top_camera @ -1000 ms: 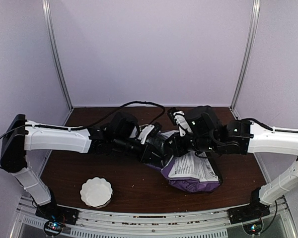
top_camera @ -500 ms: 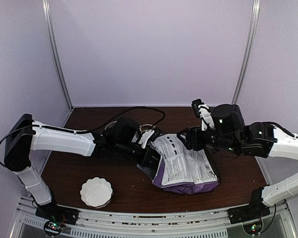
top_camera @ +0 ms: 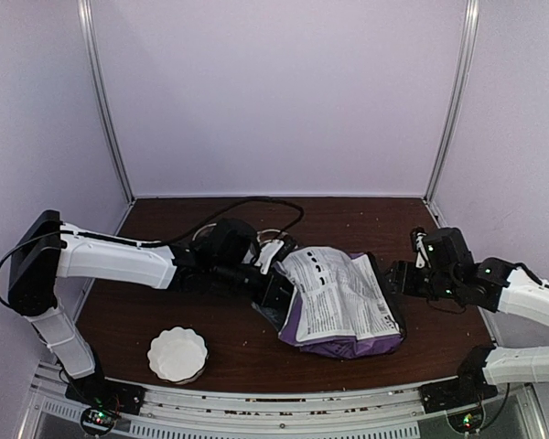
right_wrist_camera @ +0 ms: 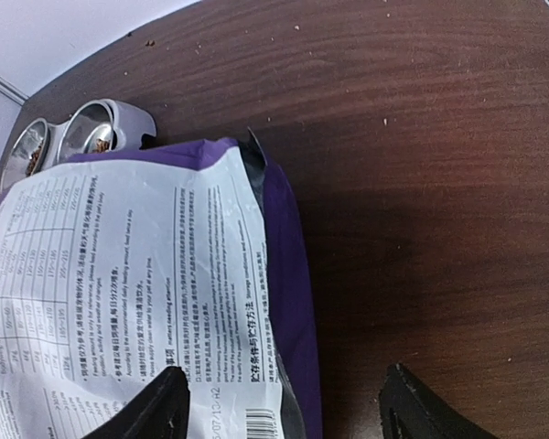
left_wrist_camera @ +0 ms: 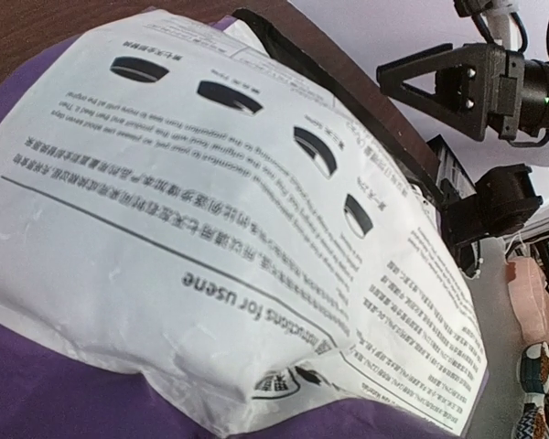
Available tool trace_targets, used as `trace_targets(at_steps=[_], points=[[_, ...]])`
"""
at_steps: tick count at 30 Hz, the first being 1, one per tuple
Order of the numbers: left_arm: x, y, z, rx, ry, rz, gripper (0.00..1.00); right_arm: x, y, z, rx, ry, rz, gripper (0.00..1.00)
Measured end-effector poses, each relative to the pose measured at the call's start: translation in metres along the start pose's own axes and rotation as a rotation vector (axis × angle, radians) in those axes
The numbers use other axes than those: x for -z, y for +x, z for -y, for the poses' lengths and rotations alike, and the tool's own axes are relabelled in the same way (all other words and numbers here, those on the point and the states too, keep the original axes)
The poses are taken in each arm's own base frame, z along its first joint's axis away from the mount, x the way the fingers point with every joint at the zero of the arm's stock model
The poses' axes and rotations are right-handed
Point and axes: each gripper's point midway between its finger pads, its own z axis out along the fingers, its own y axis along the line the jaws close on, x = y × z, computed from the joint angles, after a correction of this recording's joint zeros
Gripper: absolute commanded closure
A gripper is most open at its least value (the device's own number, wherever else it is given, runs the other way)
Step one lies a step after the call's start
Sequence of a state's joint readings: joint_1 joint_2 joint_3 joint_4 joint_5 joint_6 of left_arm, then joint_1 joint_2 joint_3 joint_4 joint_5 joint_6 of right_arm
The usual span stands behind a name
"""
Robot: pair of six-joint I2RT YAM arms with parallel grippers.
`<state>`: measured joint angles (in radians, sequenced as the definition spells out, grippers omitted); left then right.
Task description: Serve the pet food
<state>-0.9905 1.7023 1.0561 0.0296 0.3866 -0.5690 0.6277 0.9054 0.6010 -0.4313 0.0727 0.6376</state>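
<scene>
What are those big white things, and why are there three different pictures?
Those are two robot arms bolted to a brown table. One picture is from a camera high above; the other two come from little cameras on each arm's wrist. On the table lie a purple-and-white bag, a white bowl, and two shiny dishes behind the bag. The left gripper seems to pinch the bag's edge. The right gripper is open, holding nothing, near the bag.

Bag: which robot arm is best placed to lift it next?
Left, probably. The left gripper seems clamped on the edge of the bag; the right gripper hangs open beside it, touching nothing.
</scene>
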Motion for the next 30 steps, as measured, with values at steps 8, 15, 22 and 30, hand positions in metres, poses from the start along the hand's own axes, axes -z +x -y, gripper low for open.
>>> trace_targets(at_steps=[8, 15, 22, 30], points=[[0.000, 0.000, -0.009, 0.006, -0.051, 0.005, 1.00, -0.020, 0.032, 0.009, -0.028, -0.011, -0.104, 0.55], [0.002, 0.003, -0.030, 0.016, -0.164, 0.012, 1.00, -0.036, 0.059, -0.006, -0.028, -0.092, -0.229, 0.76], [-0.003, -0.001, -0.049, 0.011, -0.263, 0.052, 1.00, -0.039, 0.066, -0.019, -0.034, -0.169, -0.262, 0.86], [-0.041, -0.025, -0.058, 0.005, -0.255, 0.097, 1.00, -0.047, 0.075, -0.025, -0.024, -0.185, -0.297, 0.90]])
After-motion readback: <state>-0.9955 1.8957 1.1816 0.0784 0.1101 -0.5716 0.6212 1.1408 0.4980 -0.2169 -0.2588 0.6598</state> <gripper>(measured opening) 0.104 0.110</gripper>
